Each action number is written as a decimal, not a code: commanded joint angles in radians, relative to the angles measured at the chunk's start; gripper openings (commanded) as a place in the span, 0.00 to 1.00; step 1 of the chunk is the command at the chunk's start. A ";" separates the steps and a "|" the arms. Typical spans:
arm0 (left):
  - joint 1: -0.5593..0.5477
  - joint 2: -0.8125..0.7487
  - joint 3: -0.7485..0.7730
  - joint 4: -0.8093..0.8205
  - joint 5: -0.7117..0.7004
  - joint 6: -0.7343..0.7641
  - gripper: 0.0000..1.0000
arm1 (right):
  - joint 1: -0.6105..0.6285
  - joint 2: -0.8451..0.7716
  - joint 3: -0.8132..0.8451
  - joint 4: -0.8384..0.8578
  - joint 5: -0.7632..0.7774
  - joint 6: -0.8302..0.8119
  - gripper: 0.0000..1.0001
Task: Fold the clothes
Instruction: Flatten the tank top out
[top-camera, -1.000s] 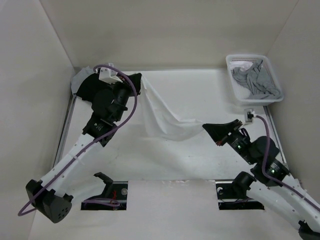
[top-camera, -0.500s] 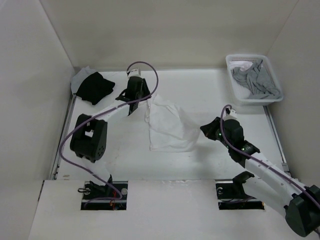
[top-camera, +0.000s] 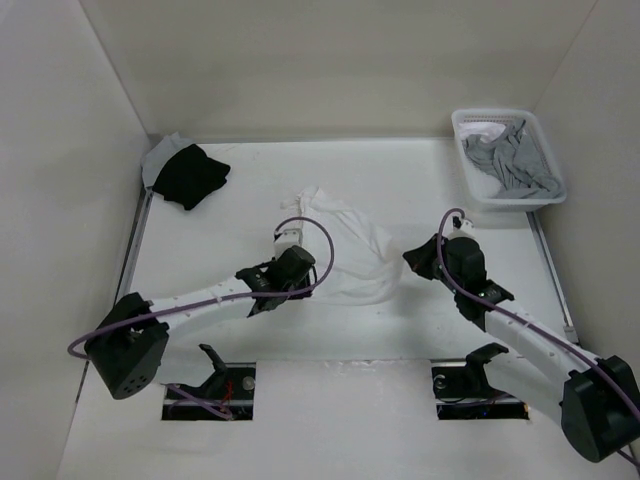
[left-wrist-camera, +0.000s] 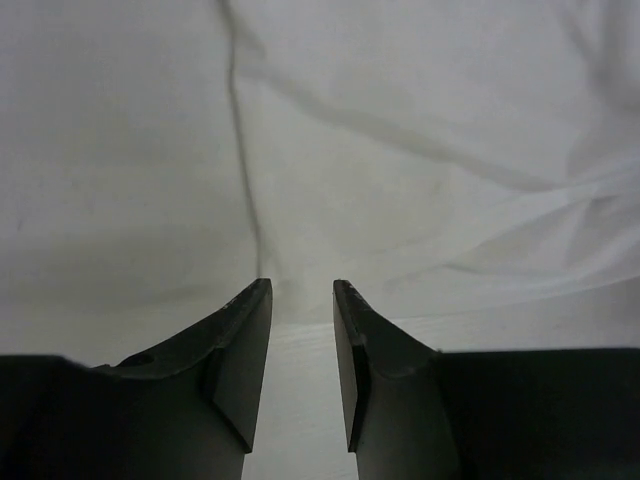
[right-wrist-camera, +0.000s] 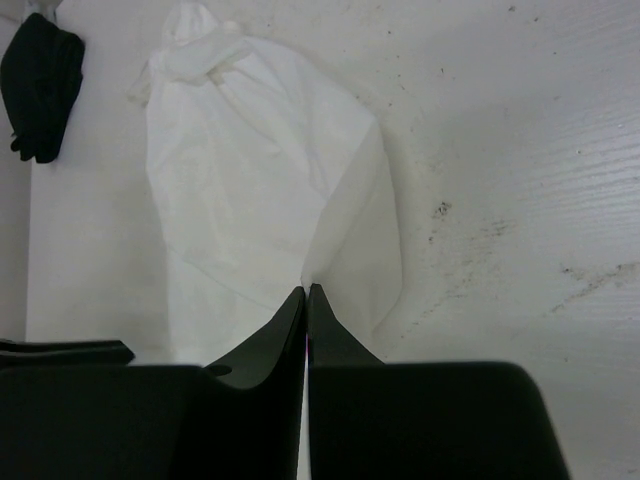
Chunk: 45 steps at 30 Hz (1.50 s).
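A: White thin fabric garment (top-camera: 348, 248) lies rumpled mid table (top-camera: 420, 190). Your right gripper (right-wrist-camera: 306, 289) pinches its edge, closed tight; left gripper (left-wrist-camera: 301, 288) half-open, empty.
B: Flattening step, I judge. Next: grab the near edge, spread.

Nothing to read at this moment: no text, label, brand or number is legible in any of the three views, and the clothes (top-camera: 360, 250) carry no legible print either.
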<state>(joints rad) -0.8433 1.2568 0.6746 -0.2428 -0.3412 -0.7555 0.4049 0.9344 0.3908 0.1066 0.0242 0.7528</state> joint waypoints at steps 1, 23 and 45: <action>-0.004 0.024 -0.055 -0.084 -0.044 -0.142 0.31 | 0.002 0.004 -0.006 0.090 -0.012 0.002 0.03; 0.066 0.087 -0.182 0.234 0.174 -0.202 0.33 | 0.016 -0.020 -0.021 0.073 -0.007 0.005 0.03; 0.209 -0.444 0.288 0.151 -0.007 0.007 0.01 | 0.132 -0.324 0.437 -0.280 0.256 -0.141 0.00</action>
<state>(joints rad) -0.6350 0.8726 0.8623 -0.1371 -0.2527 -0.8440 0.4957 0.6518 0.6765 -0.1436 0.1493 0.6888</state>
